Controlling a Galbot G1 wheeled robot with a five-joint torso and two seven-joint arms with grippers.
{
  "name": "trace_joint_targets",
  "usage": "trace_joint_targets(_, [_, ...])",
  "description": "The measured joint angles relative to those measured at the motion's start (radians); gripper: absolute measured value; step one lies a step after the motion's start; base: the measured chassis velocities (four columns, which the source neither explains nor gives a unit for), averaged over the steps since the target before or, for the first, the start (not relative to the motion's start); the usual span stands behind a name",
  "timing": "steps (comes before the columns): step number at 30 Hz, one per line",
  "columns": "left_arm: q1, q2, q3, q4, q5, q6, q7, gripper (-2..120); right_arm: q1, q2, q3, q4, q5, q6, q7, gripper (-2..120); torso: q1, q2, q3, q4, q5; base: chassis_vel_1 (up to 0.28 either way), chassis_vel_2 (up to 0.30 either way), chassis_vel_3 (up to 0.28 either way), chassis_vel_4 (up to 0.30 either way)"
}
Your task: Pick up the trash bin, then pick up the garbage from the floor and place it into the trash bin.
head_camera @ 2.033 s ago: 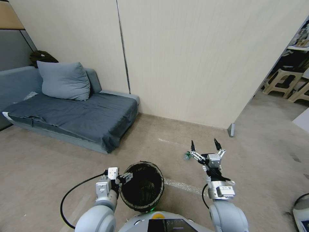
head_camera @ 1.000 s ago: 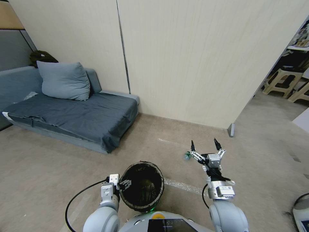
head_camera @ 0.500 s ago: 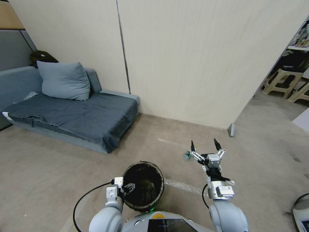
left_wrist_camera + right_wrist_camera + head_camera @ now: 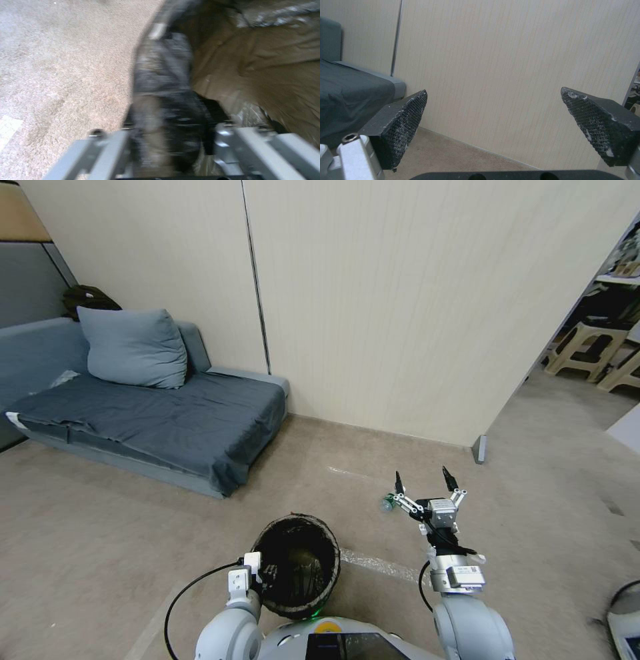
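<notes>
Your left tool [image 4: 265, 569] clamped on the trash bin [image 4: 298, 563] rim, bin right in front of you, your right tool [image 4: 423, 481] wide apart, a small green scrap [image 4: 387, 503] right of the bin on the floor [image 4: 100, 527].

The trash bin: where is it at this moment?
In the head view the trash bin sits low centre, just ahead of the robot's base, with the left gripper clamped on its left rim.

I am facing a pale cream wood-grain panelled wall [image 4: 400, 300] standing on beige short-pile carpet [image 4: 100, 527]. A low grey-blue daybed with dark cover [image 4: 153, 427] is sitting against it, bearing a soft grey-blue pillow [image 4: 133, 347]. Beige plastic stools [image 4: 590, 347] are standing beyond the opening.
</notes>
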Motion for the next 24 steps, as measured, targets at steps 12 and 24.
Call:
trace_joint_targets(12, [-0.011,0.002,0.007,0.024,0.002,-0.014,-0.001,5,0.000,0.000,0.000,0.000,-0.003,0.000,0.002,100,0.000,0.000,0.000,0.0000,-0.0002,0.000,0.000,0.000,0.000])
trace_joint_targets(24, [-0.014,-0.016,0.024,-0.007,0.036,-0.032,-0.010,5,-0.006,0.000,-0.015,0.022,-0.050,-0.030,0.075,100,0.000,0.000,0.001,-0.0012,-0.0033,0.000,0.000,0.000,0.000])
